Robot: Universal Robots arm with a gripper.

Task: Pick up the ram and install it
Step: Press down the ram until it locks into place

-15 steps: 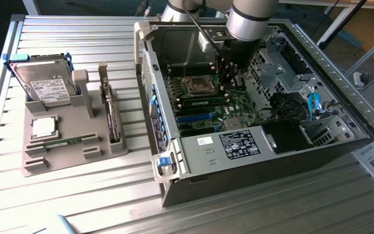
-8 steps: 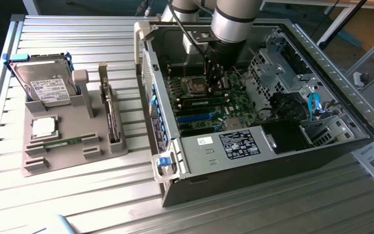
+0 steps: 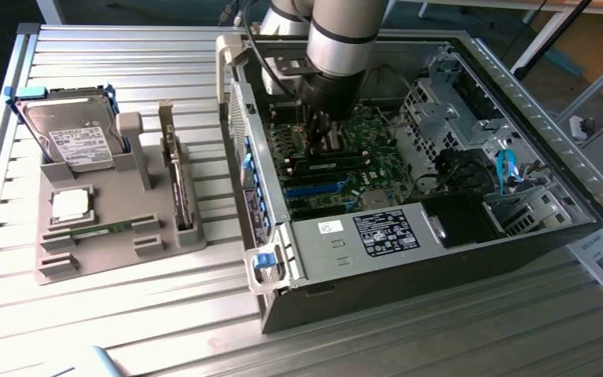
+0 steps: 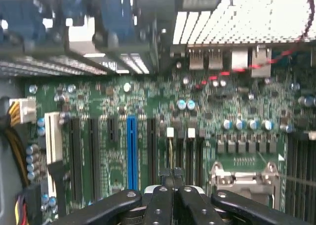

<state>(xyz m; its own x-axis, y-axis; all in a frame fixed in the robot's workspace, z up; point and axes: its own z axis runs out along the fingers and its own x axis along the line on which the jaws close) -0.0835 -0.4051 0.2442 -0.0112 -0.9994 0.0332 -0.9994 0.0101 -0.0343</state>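
Observation:
The ram, a thin green stick, lies flat in the grey holder at the exterior view's left. My gripper is far from it. It reaches down inside the open computer case, just above the green motherboard. In the wrist view the black fingers are pressed together over the dark slots with white latches. A thin pale line runs from the fingertips along one slot; I cannot tell whether it is a held part.
The holder also carries a hard drive, a square silver processor chip and an upright dark expansion card. Inside the case are a blue slot, the processor socket, cables and metal walls close around the arm.

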